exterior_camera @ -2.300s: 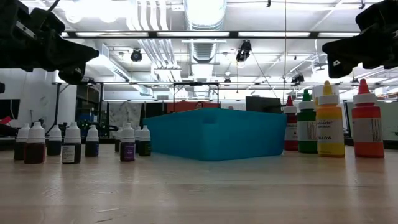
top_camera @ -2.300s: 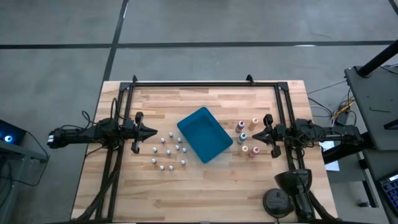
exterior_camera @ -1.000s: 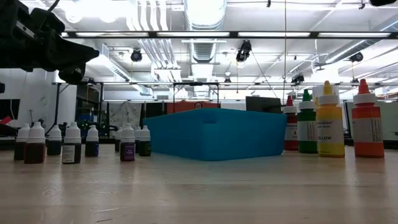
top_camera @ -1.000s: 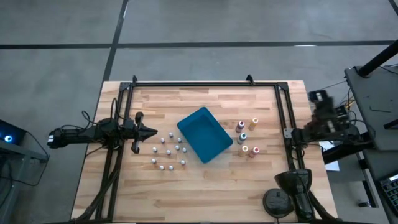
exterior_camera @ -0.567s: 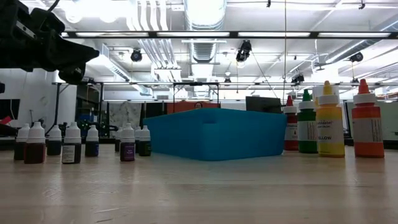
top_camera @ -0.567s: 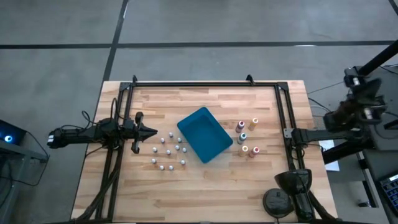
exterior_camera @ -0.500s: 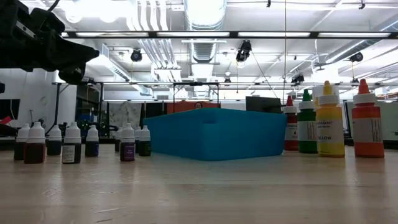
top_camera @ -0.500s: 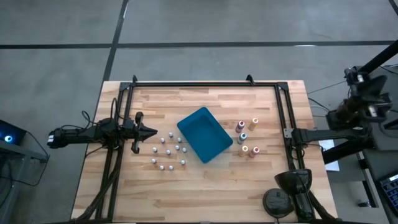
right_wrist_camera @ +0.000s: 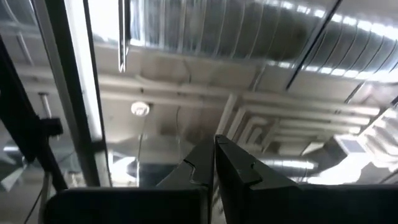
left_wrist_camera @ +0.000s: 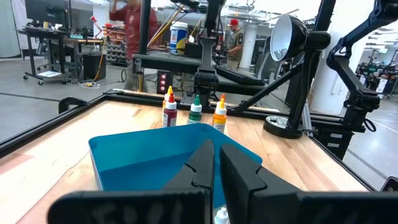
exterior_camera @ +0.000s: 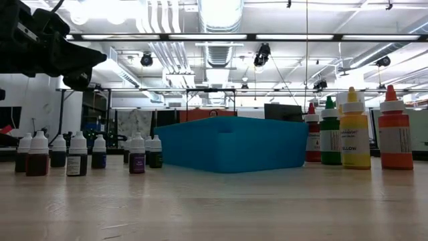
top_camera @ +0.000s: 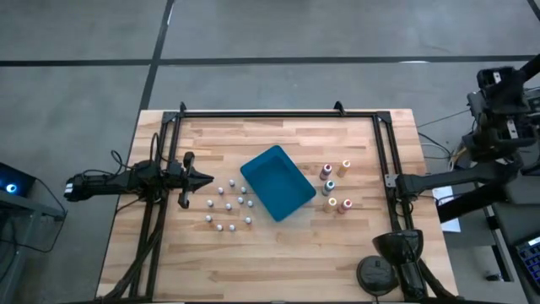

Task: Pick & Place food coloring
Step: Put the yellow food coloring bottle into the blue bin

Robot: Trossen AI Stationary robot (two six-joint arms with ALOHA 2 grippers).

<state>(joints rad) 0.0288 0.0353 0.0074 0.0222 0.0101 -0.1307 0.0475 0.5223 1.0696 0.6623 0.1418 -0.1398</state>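
Left pincer (top_camera: pixel 207 178) sits clenched, empty, just short of the little white-capped bottles (top_camera: pixel 229 205); tray (top_camera: pixel 278 182) beyond them. Right pincer (right_wrist_camera: pixel 213 144): clenched, aimed ceilingward, off the desk (top_camera: pixel 278 262).

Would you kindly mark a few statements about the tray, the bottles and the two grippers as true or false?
1. The blue tray holds several bottles. False: nothing shows inside it; every bottle stands on the table.
2. The white-topped small bottles stand on the left arm's side of the tray. True.
3. The left gripper is shut, near the small bottles. True.
4. The right gripper hovers over the coloured-top bottles. False: that arm is swung off the table, its shut gripper pointing at the ceiling.
5. The yellow bottle lies on its side. False: it stands upright.
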